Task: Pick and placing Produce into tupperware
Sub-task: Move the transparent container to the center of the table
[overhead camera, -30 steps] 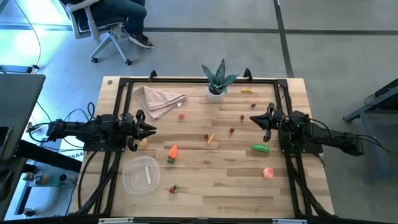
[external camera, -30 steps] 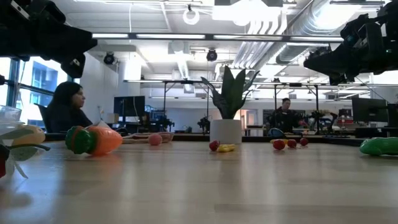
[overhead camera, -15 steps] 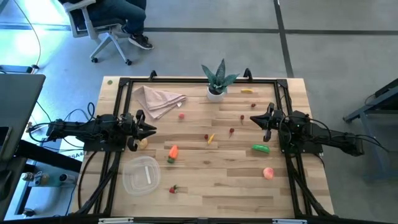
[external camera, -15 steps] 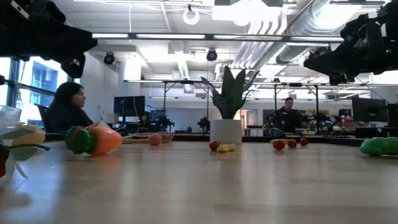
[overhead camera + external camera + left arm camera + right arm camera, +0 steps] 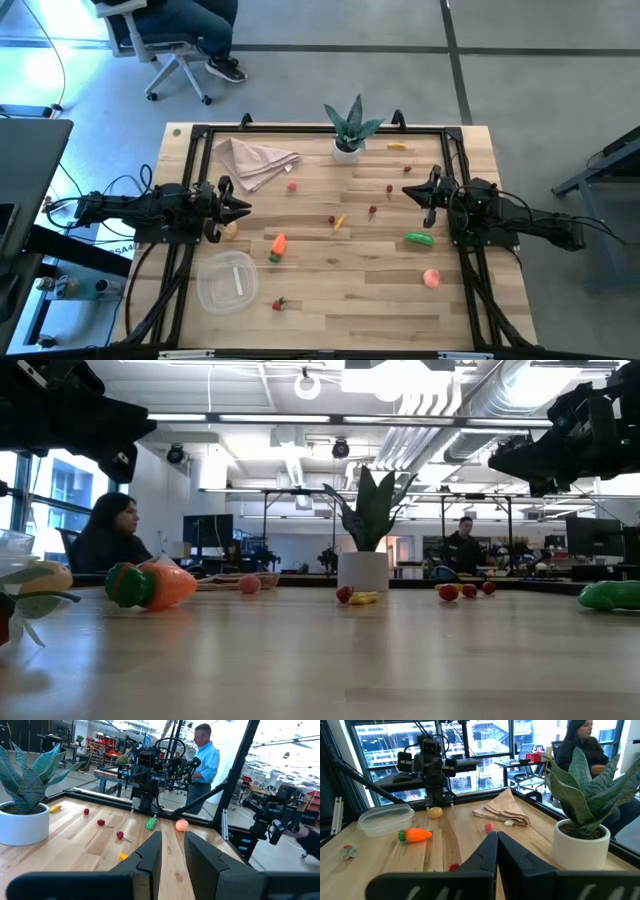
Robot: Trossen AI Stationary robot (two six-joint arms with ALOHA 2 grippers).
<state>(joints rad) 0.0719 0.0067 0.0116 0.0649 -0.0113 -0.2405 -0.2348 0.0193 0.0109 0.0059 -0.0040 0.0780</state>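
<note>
- Produce is scattered all over the wooden table (image 5: 330, 300) and none of it is in the tupperware (image 5: 226, 283) yet, so the step in hand looks like the very first pick.
- Nearest the front edge: the clear tub sits at the front-left corner, with a tiny red piece (image 5: 279, 304) just beside it. That one is an easy first grab, but it's small, so come straight down and centre on it.
- Front right is the pink peach (image 5: 431, 278). It's round and will probably roll, so close slowly.
- Mid-table: the orange carrot (image 5: 277, 244) is near the tub, and the green cucumber (image 5: 420, 238) lies close to the right arm. I'd pinch both across the narrow side, not lengthways.
- The left gripper (image 5: 243, 208) hovers at the left edge above a small yellowish piece (image 5: 230, 231), fingers slightly open and holding nothing. The right gripper (image 5: 409, 193) hangs over the right side, fingers pressed together and empty too. Whichever goes first has to open up before it drops.
- Sensible split: left arm takes the carrot and the bits near the tub, right arm takes the cucumber and peach.
- Farther back: a few small red bits (image 5: 372, 211), the beige napkin (image 5: 257, 160) and the potted plant (image 5: 349, 128), with a yellow banana (image 5: 397, 146) just beside it. Keep clear of the leaves when reaching there.
</note>
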